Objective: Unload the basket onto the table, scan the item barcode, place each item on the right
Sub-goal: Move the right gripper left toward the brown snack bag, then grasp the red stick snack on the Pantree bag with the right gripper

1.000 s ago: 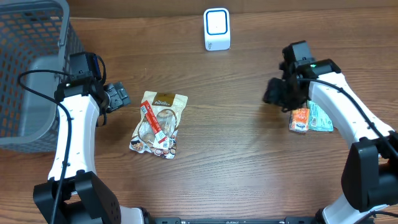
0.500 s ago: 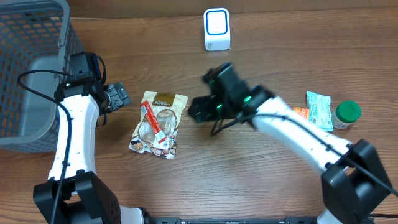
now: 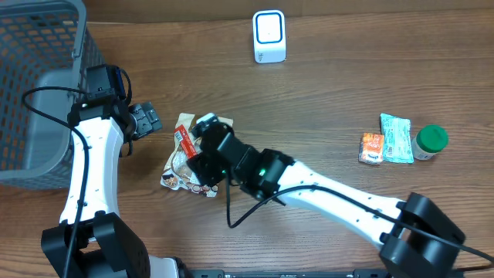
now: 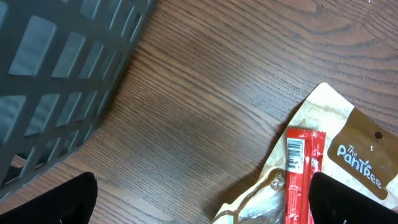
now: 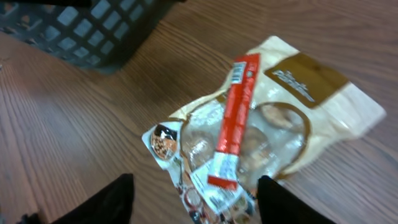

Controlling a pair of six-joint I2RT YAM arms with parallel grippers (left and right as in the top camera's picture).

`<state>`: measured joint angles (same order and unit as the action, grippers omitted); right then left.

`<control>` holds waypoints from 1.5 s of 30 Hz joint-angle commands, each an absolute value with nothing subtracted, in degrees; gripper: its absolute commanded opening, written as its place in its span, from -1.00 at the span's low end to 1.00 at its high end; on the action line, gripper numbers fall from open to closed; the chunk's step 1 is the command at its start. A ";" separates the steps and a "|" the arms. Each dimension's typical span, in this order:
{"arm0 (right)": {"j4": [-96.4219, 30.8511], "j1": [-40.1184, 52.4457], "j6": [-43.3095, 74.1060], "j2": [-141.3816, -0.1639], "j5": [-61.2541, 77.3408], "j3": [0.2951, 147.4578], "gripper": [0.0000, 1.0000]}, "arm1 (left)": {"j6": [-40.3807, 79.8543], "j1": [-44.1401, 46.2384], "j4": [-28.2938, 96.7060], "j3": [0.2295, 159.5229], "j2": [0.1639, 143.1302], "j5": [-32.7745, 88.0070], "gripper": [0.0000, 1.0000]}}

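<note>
The item is a tan and clear snack pouch (image 3: 177, 164) lying flat on the table, with a red stick pack (image 5: 235, 121) on top of it. A barcode (image 5: 238, 73) shows at the stick's far end. My right gripper (image 3: 199, 154) hovers over the pouch, open; in the right wrist view (image 5: 196, 202) its dark fingers (image 5: 106, 202) straddle the pouch's near end without touching. The white scanner (image 3: 269, 36) stands at the back centre. My left gripper (image 3: 143, 121) is open just left of the pouch (image 4: 348, 143), holding nothing.
A grey mesh basket (image 3: 38, 77) fills the far left, close to the left arm. At the right lie an orange packet (image 3: 372, 147), a teal packet (image 3: 396, 137) and a green-lidded bottle (image 3: 431, 140).
My right arm has swept from the packets at the right across the table to hover over the snack pouch. The left arm has stayed still.
</note>
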<state>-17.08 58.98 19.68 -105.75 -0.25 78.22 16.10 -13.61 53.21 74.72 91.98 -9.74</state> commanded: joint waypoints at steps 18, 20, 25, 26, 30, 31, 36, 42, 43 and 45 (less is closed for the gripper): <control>-7.75 59.86 13.39 -119.28 -1.19 78.72 -0.19 | 15.44 -13.47 53.30 75.05 91.50 -10.48 0.99; -7.68 59.94 13.39 -119.42 -1.23 78.72 -0.20 | 15.44 -13.47 53.30 75.05 91.50 -10.50 0.99; -5.50 59.94 11.81 -119.72 -1.45 78.72 -0.19 | 15.44 -13.47 53.30 75.05 91.50 -10.50 1.00; -4.82 59.94 11.68 -119.72 -1.48 78.72 -0.19 | 15.44 -13.47 53.30 75.05 91.50 -10.50 0.99; -2.46 59.94 11.66 -119.72 -1.50 78.72 -0.19 | 15.44 -13.47 53.30 75.05 91.50 -10.50 1.00; -2.09 59.94 11.66 -119.72 -1.69 78.72 -0.19 | 15.44 -13.47 53.30 75.05 91.50 -10.50 0.99; -1.56 59.94 11.66 -120.01 -2.98 78.72 -0.19 | 15.44 -13.47 53.30 75.05 91.50 -10.50 1.00; -0.86 59.94 11.66 -121.99 -2.98 78.72 -0.19 | 15.44 -13.47 53.30 75.05 91.50 -10.50 1.00; -0.58 59.94 11.66 -122.54 -2.98 78.72 -0.19 | 15.44 -13.47 53.30 75.05 91.50 -10.50 1.00; -0.43 59.94 11.64 -123.26 -3.01 78.72 -0.19 | 15.44 -13.47 53.30 75.05 91.50 -10.50 1.00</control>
<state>-1.02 59.40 11.94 -121.62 -2.24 78.22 16.10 -13.61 53.21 74.72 91.98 -9.74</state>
